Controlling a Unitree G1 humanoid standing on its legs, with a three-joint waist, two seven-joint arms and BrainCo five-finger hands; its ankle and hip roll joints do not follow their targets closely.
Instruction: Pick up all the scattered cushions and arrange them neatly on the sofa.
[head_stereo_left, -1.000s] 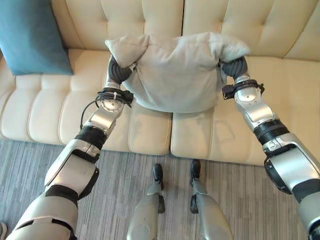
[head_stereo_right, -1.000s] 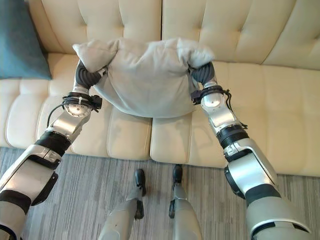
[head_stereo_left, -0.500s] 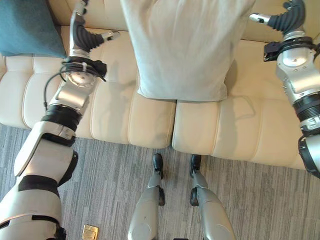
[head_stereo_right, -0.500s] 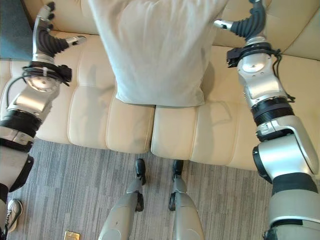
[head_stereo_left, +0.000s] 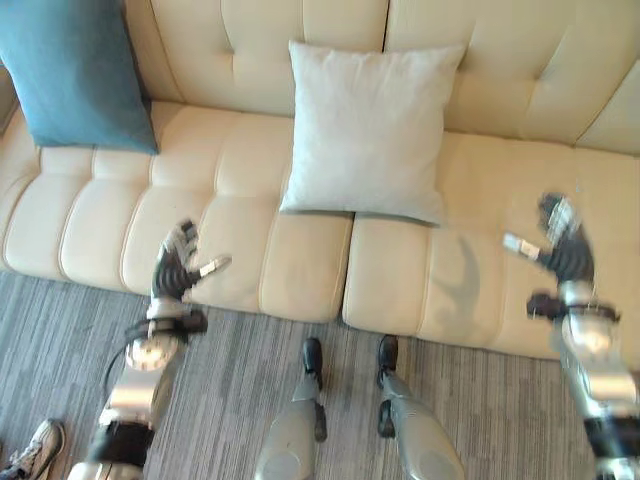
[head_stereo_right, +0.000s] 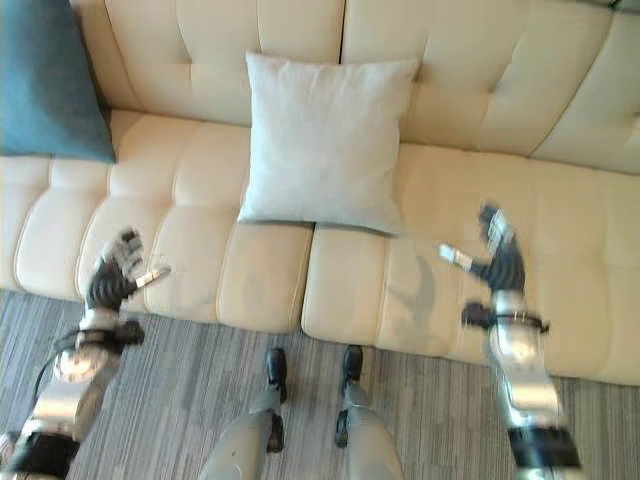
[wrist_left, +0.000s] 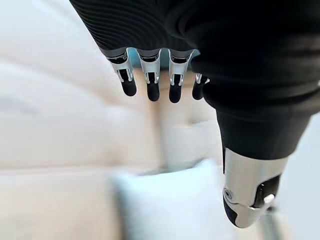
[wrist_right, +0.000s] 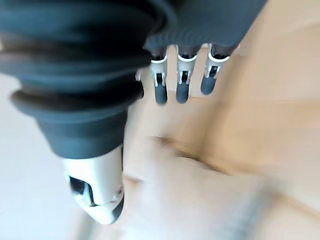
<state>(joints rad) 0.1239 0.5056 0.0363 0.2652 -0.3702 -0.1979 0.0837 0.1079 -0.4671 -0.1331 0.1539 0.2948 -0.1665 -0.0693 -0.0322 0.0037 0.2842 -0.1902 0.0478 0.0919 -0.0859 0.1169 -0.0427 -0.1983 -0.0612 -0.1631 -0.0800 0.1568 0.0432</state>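
My left hand (head_stereo_left: 176, 268) and right hand (head_stereo_left: 562, 245) hang with fingers spread, empty, over the sofa's (head_stereo_left: 480, 290) front edge. My left wrist view catches what seems the grey cushion (head_stereo_left: 368, 130), propped mid-backrest. A teal cushion (head_stereo_left: 75, 75) leans at the sofa's left end.

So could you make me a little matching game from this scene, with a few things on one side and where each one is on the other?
Things:
1. grey cushion
2. teal cushion
3. left hand
4. right hand

Places:
A. propped at the sofa's left end
B. open, above the seat's right part
C. upright against the middle of the backrest
D. open, above the seat's front edge on the left

Pairs: 1-C, 2-A, 3-D, 4-B
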